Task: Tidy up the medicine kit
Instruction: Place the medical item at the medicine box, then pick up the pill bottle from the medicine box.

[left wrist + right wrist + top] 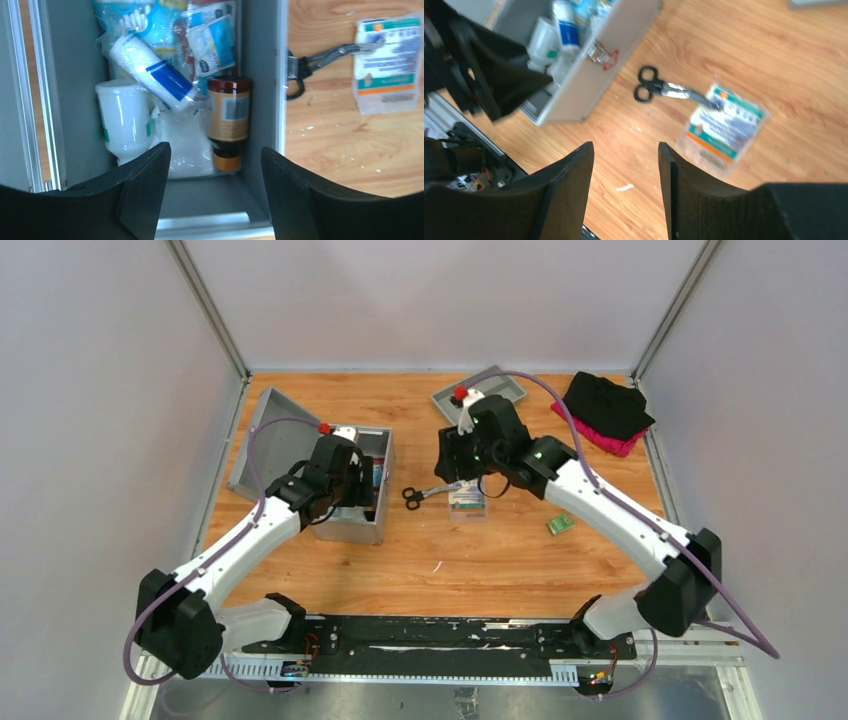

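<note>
I count one metal case [360, 526], one pair of scissors [413, 497], two packets [467, 503], one tray [506, 387]. Inside sit one white bottle [122, 120] and one brown bottle [229, 112].

Robot lab cell.
Plain panels [440, 300] and aluminium posts [208, 308] walled the wooden table [500, 570]; a mounting rail [430, 638] lined its near edge.

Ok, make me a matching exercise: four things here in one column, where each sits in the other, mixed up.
1 scissors
2 brown bottle
3 green packet
4 black cloth

A inside the medicine kit
B the table's far right corner
C alone on the table's right half
D beside the kit, tips on a flat pouch

Pairs: 1-D, 2-A, 3-C, 4-B
</note>
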`<state>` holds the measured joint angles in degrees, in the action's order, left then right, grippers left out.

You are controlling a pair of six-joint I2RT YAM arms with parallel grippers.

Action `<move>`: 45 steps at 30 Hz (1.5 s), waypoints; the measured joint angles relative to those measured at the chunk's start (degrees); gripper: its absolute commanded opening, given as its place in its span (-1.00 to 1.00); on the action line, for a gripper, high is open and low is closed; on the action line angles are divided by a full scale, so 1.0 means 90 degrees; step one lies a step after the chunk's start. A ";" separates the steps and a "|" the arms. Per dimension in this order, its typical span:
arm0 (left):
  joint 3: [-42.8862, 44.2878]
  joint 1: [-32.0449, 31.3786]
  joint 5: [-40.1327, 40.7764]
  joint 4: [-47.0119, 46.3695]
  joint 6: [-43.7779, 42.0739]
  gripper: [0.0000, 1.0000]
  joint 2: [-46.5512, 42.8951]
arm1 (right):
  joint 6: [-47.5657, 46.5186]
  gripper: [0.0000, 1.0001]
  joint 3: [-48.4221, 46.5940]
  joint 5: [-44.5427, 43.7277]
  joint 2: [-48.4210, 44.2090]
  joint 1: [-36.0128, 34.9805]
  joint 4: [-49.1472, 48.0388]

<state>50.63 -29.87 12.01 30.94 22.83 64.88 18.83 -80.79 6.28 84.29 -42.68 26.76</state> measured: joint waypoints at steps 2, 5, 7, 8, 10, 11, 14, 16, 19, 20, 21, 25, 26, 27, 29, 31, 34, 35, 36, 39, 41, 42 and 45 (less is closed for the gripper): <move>-0.0134 0.0340 -0.0267 -0.0211 0.0051 0.32 0.0236 | 0.0034 0.06 0.0600 -0.0223 -0.0512 0.0039 0.0007; -0.0301 0.0765 -0.0726 -0.0505 0.0107 0.24 0.0486 | 0.0117 0.03 0.1234 -0.0389 -0.1098 0.0068 0.0049; -0.0318 0.0891 -0.0988 -0.0648 0.0109 0.21 0.0634 | 0.0170 0.02 0.1532 -0.0449 -0.1399 0.0092 0.0053; -0.0318 0.0913 -0.1134 -0.0741 0.0107 0.20 0.0719 | 0.0199 0.02 0.1639 -0.0478 -0.1513 0.0104 0.0051; -0.0318 0.0923 -0.1542 -0.0964 0.0097 0.19 0.0937 | 0.0291 0.01 0.1950 -0.0515 -0.1836 0.0148 0.0051; -0.0318 0.0923 -0.1668 -0.1030 0.0092 0.19 0.1008 | 0.0318 0.01 0.2038 -0.0529 -0.1921 0.0168 0.0061; -0.0325 0.0925 -0.1928 -0.1168 0.0068 0.19 0.1156 | 0.0423 0.00 0.2288 -0.0546 -0.2120 0.0240 0.0078; -0.0347 0.0942 -0.1989 -0.1243 0.0061 0.21 0.1222 | 0.0476 -0.01 0.2390 -0.0561 -0.2188 0.0291 0.0102; -0.0362 0.0942 -0.1989 -0.1275 0.0039 0.40 0.1348 | 0.0520 -0.02 0.2424 -0.0566 -0.2232 0.0330 0.0126; -0.0369 0.0950 -0.1994 -0.1285 0.0024 0.43 0.1392 | 0.0532 -0.02 0.2424 -0.0566 -0.2244 0.0338 0.0126; -0.0374 0.0954 -0.1999 -0.1290 0.0024 0.44 0.1440 | 0.0549 -0.03 0.2424 -0.0568 -0.2254 0.0342 0.0126; -0.0379 0.0954 -0.2047 -0.1294 0.0024 0.42 0.1625 | 0.0600 -0.03 0.2424 -0.0563 -0.2251 0.0350 0.0124; -0.0379 0.0954 -0.2055 -0.1294 0.0022 0.39 0.1668 | 0.0605 -0.03 0.2424 -0.0563 -0.2244 0.0352 0.0126; -0.0379 0.0954 -0.2062 -0.1307 0.0022 0.36 0.1724 | 0.0610 -0.03 0.2424 -0.0561 -0.2234 0.0355 0.0126; -0.0379 0.0954 -0.2086 -0.1333 0.0019 0.29 0.1804 | 0.0619 -0.03 0.2424 -0.0561 -0.2220 0.0357 0.0126; -0.0379 0.0954 -0.2101 -0.1375 0.0012 0.25 0.1892 | 0.0622 -0.03 0.2424 -0.0561 -0.2212 0.0357 0.0126; -0.0379 0.0952 -0.2101 -0.1443 0.0015 0.14 0.2038 | 0.0622 -0.03 0.2424 -0.0561 -0.2212 0.0362 0.0126; -0.0379 0.0952 -0.2106 -0.1467 0.0022 0.09 0.2074 | 0.0622 -0.04 0.2424 -0.0561 -0.2212 0.0364 0.0126; -0.0379 0.0945 -0.2127 -0.1501 0.0032 0.05 0.2118 | 0.0619 -0.04 0.2424 -0.0561 -0.2212 0.0372 0.0124; -0.0379 0.0923 -0.2174 -0.1588 0.0041 -0.04 0.2181 | 0.0622 -0.04 0.2424 -0.0559 -0.2212 0.0379 0.0126; -0.0379 0.0923 -0.2171 -0.1591 0.0044 -0.07 0.2159 | 0.0622 -0.04 0.2424 -0.0559 -0.2212 0.0384 0.0126; -0.0379 0.0923 -0.2166 -0.1588 0.0053 -0.09 0.2130 | 0.0622 -0.03 0.2426 -0.0559 -0.2212 0.0384 0.0126; -0.0379 0.0923 -0.2093 -0.1511 0.0044 -0.15 0.1868 | 0.0624 -0.04 0.2441 -0.0559 -0.2212 0.0384 0.0126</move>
<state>47.22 -21.56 -6.83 17.34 23.22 81.69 24.45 -58.83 1.26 64.38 -39.22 27.90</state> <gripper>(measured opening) 0.486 0.482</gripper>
